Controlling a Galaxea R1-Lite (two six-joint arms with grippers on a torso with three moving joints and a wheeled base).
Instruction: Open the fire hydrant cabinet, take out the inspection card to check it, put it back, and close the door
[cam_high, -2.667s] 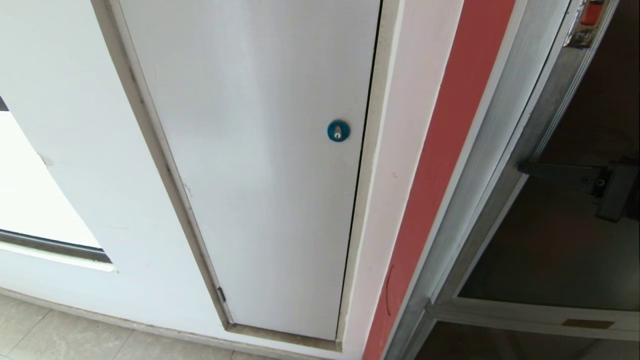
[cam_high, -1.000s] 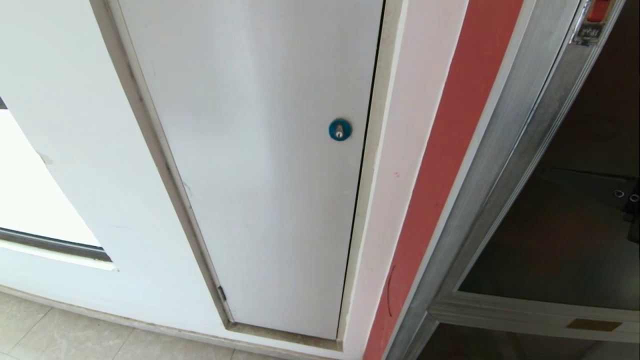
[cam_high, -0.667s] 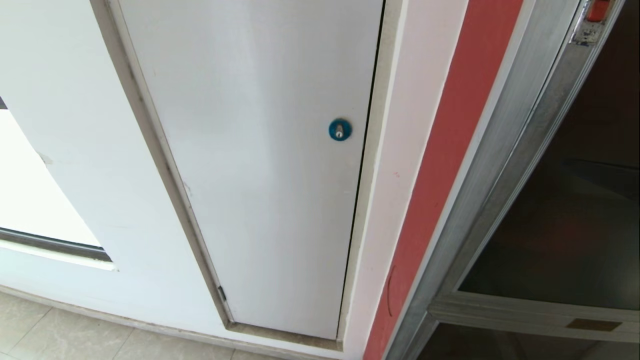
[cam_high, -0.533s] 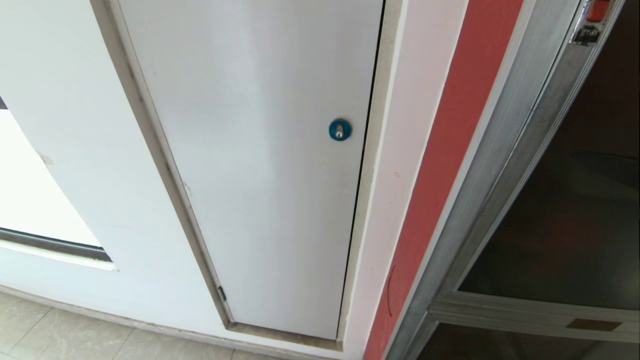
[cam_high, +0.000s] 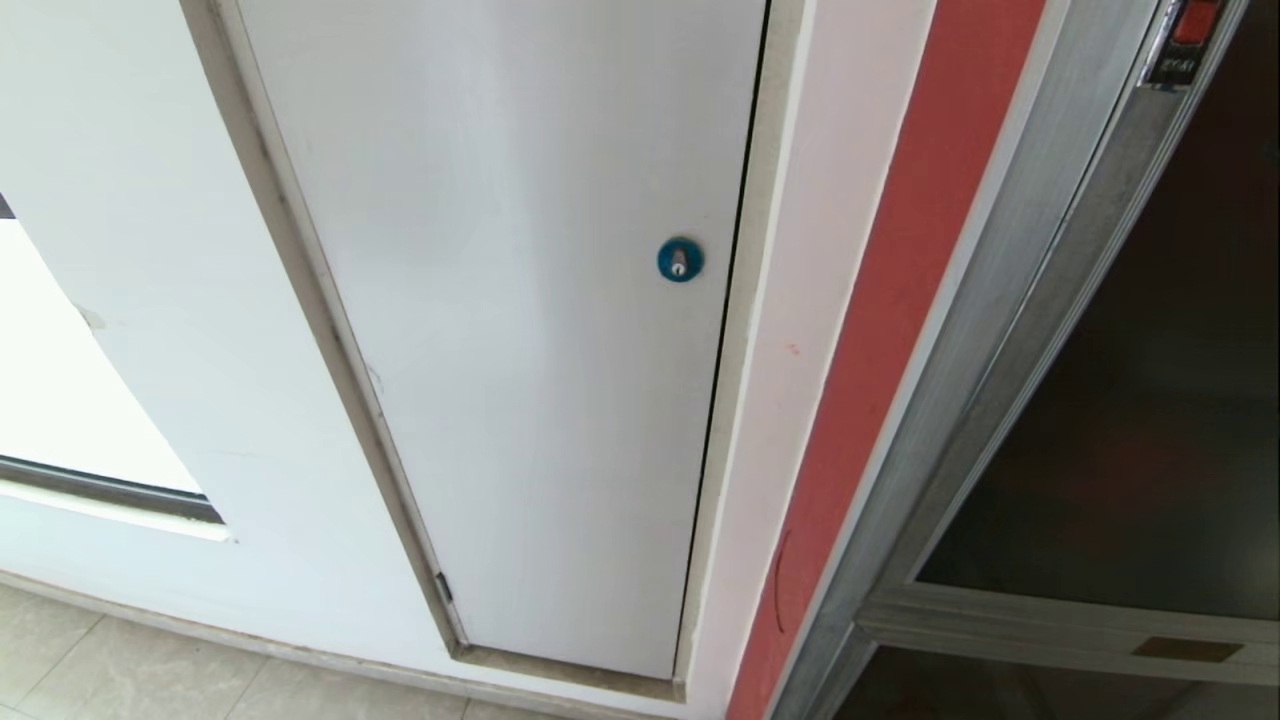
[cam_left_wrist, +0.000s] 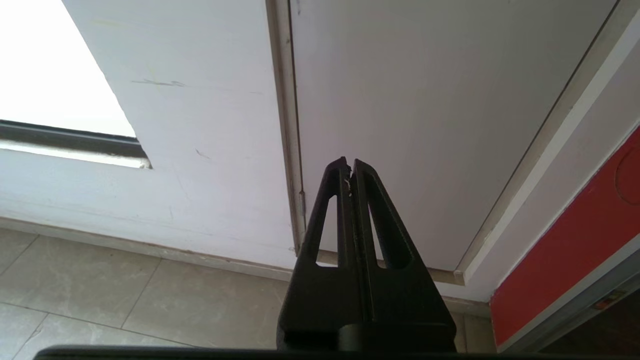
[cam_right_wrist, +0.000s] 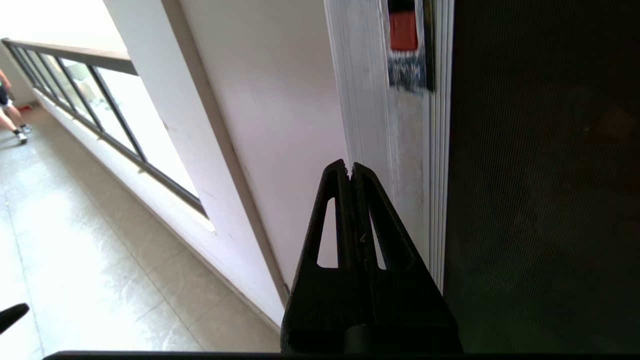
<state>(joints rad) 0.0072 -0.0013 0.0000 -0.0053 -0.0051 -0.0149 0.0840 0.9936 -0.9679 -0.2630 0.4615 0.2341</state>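
The fire hydrant cabinet (cam_high: 880, 350) fills the right of the head view with its red side strip and silver frame. Its door (cam_high: 1150, 400), dark glass in a silver frame, lies flush in the frame, with the small red latch (cam_high: 1195, 20) at the top edge. In the right wrist view my right gripper (cam_right_wrist: 350, 165) is shut and empty. It hangs in front of the door's silver frame (cam_right_wrist: 410, 150), below the red latch (cam_right_wrist: 403, 30) and apart from it. The left gripper (cam_left_wrist: 349, 162) is parked, shut and empty. The inspection card is hidden.
A plain white panel (cam_high: 520, 350) with a blue round lock (cam_high: 679, 259) stands left of the cabinet. A smaller dark panel with a label (cam_high: 1185, 648) sits below the door. A glazed railing (cam_right_wrist: 100, 95) lines a tiled corridor, where a person's legs (cam_right_wrist: 10, 125) show far off.
The door's frame has closed in toward the red strip. The right gripper, seen against the glass at the head view's right edge, has drawn back out of that view.
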